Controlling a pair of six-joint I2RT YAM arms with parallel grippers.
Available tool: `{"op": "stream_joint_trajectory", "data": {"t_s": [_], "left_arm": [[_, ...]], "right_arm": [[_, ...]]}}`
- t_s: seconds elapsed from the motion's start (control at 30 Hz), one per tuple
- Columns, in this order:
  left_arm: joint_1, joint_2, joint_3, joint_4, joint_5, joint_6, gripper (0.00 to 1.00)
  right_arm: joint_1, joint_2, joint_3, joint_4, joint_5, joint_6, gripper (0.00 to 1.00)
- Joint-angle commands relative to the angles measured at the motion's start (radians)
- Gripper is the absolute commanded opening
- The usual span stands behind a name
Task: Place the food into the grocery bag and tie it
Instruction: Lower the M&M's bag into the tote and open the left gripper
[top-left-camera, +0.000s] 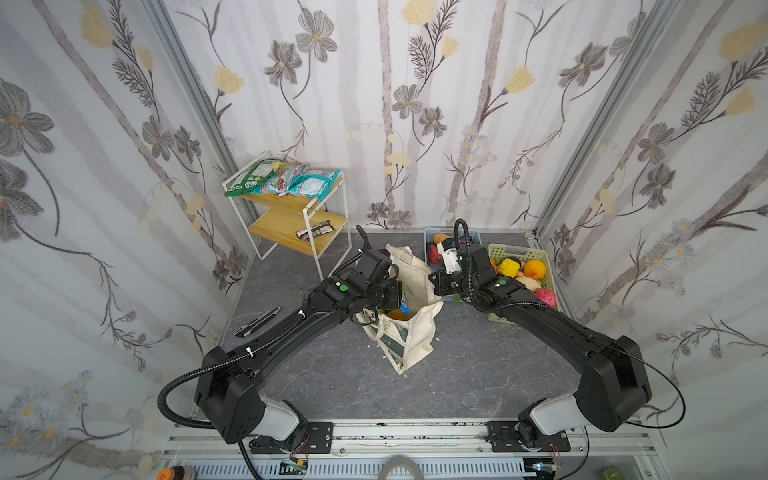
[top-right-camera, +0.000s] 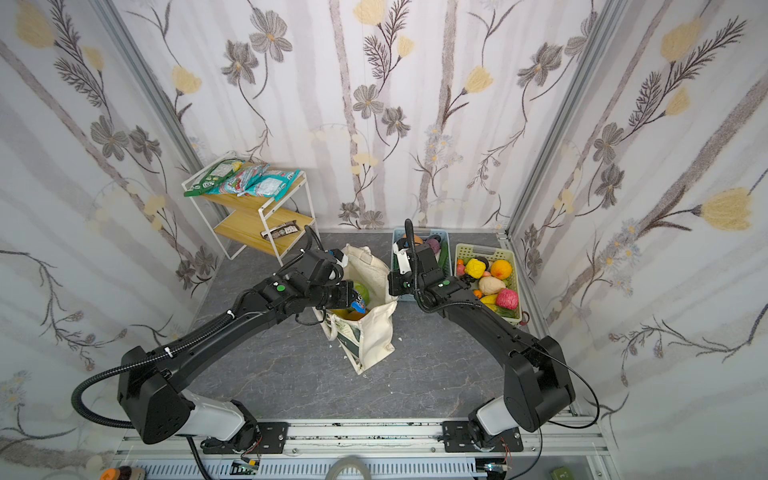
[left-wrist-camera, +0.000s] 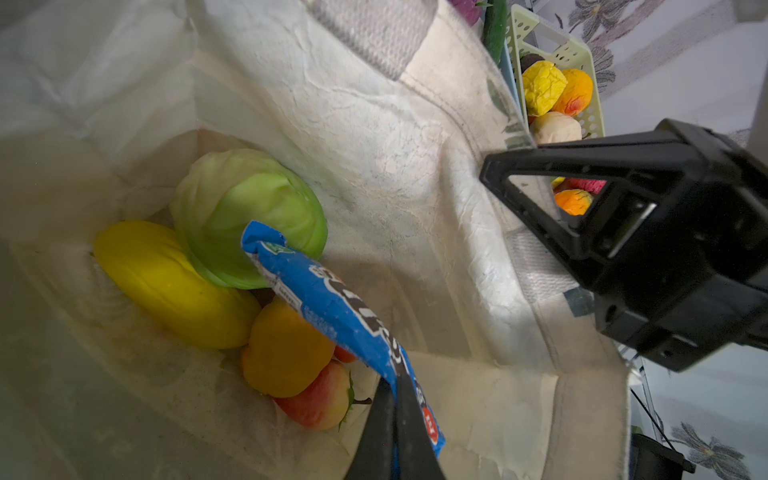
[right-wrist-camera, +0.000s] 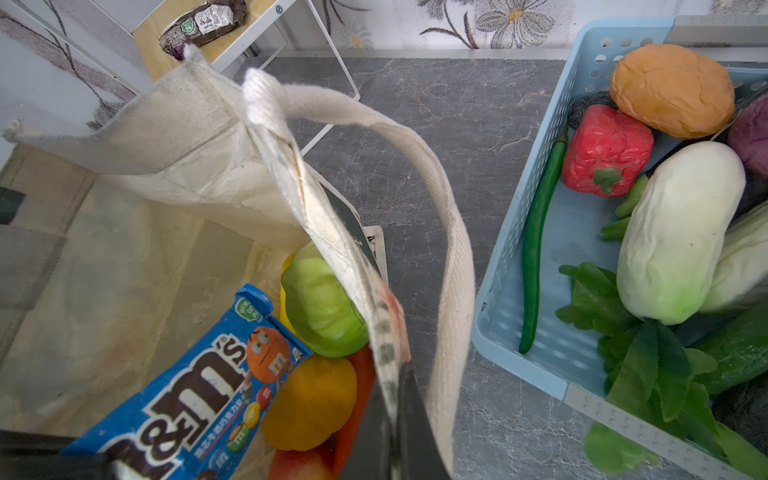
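Observation:
The cream grocery bag (top-left-camera: 415, 332) (top-right-camera: 374, 336) stands open at mid-table. Inside it lie a green cabbage (left-wrist-camera: 249, 212) (right-wrist-camera: 320, 307), a yellow fruit (left-wrist-camera: 166, 286), an orange-yellow fruit (left-wrist-camera: 286, 349), a red apple (left-wrist-camera: 320, 403) and an orange carrot (right-wrist-camera: 357, 399). My left gripper (left-wrist-camera: 395, 382) (top-left-camera: 401, 297) is shut on a blue snack packet (left-wrist-camera: 332, 303) (right-wrist-camera: 195, 395), held slanting down into the bag's mouth above the produce. My right gripper (right-wrist-camera: 395, 374) (top-left-camera: 434, 278) is shut on the bag's right rim, beside a strap handle (right-wrist-camera: 449, 257), holding the mouth open.
A blue basket (right-wrist-camera: 503, 316) (top-left-camera: 430, 237) of toy vegetables and a pale green basket (top-left-camera: 511, 251) of fruit stand right of the bag. A white two-tier shelf (top-left-camera: 291, 216) at back left carries snack packets (top-left-camera: 291, 180) and a dark bar (top-left-camera: 313, 230). A black tool (top-left-camera: 257, 322) lies at left.

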Motion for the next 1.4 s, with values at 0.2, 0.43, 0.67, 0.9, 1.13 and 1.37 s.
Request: {"op": "stream_joint_trajectory", "data": {"t_s": [0.2,0.43,0.67,0.9,1.13,1.37], "left_arm": [[0.0,0.042,-0.017,0.042,0.011,-0.016,0.0],[-0.004,0.093,-0.023,0.063,0.027,-0.021,0.0],[-0.011,0.136,-0.032,0.077,0.034,-0.02,0.0],[-0.014,0.171,-0.049,0.1,0.048,-0.031,0.0],[-0.015,0.211,-0.06,0.118,0.059,-0.037,0.0],[-0.015,0.252,-0.066,0.131,0.071,-0.046,0.0]], "right_arm": [[0.003,-0.006,-0.011,0.01,-0.02,0.0,0.0],[0.002,-0.012,-0.02,0.013,-0.02,0.002,0.0],[0.002,-0.013,-0.024,0.012,-0.014,0.001,0.0],[0.002,-0.015,-0.024,0.013,-0.014,0.003,0.0],[0.003,-0.015,-0.023,0.014,-0.014,0.006,0.0],[0.002,-0.016,-0.024,0.01,-0.013,0.006,0.0]]}}
